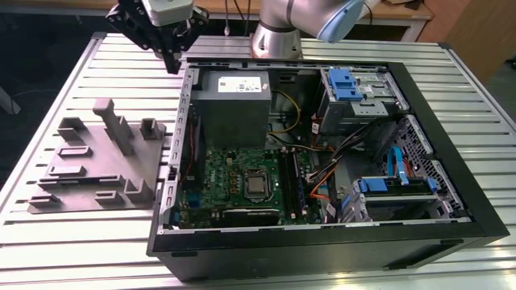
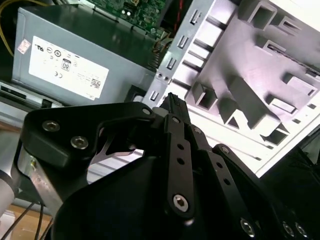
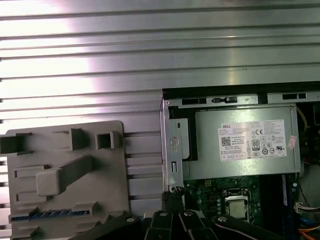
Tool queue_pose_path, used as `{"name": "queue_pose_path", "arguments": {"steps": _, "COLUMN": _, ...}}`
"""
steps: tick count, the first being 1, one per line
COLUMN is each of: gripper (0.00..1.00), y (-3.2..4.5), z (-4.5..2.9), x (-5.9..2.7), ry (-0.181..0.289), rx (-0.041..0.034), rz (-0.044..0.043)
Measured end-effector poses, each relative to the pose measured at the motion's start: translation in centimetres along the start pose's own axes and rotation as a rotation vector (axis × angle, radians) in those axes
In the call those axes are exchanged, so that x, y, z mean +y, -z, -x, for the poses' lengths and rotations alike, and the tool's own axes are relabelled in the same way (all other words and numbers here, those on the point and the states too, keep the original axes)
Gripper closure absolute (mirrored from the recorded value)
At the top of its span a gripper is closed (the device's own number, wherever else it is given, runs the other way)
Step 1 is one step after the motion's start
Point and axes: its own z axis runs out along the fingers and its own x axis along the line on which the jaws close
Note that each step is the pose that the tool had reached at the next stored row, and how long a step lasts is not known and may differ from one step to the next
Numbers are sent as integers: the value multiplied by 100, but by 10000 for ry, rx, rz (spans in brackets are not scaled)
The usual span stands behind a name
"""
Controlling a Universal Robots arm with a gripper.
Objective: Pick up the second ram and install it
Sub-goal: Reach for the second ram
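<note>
Tool [image 1: 171, 60] hovers above the worktop [image 1: 81, 72] by the case [image 1: 322, 241] corner, jaws narrow, empty. Ram [image 3: 50, 214] sits in a tray [image 3: 112, 200] slot, well apart. Advice: widen jaws, align with its long edges, descend squarely.

A silver ribbed aluminium tabletop [image 1: 72, 241] (glare brightens its slats in the first wrist view) stands over dark floor [image 1: 32, 54]; a brown wooden panel [image 1: 472, 33] rises beyond it

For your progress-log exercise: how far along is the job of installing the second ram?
Done: nothing yet; the second ram lies in the grey tray. In hand: nothing; the gripper, jaws shut, hangs beside the open case. Left: pick-up and installation.
</note>
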Motion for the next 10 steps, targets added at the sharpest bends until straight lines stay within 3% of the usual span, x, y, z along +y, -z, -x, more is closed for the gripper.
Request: {"name": "queue_pose_path", "arguments": {"steps": 10, "gripper": 90, "y": -20, "z": -207, "x": -17, "ry": 0, "rx": 0, "rz": -1}}
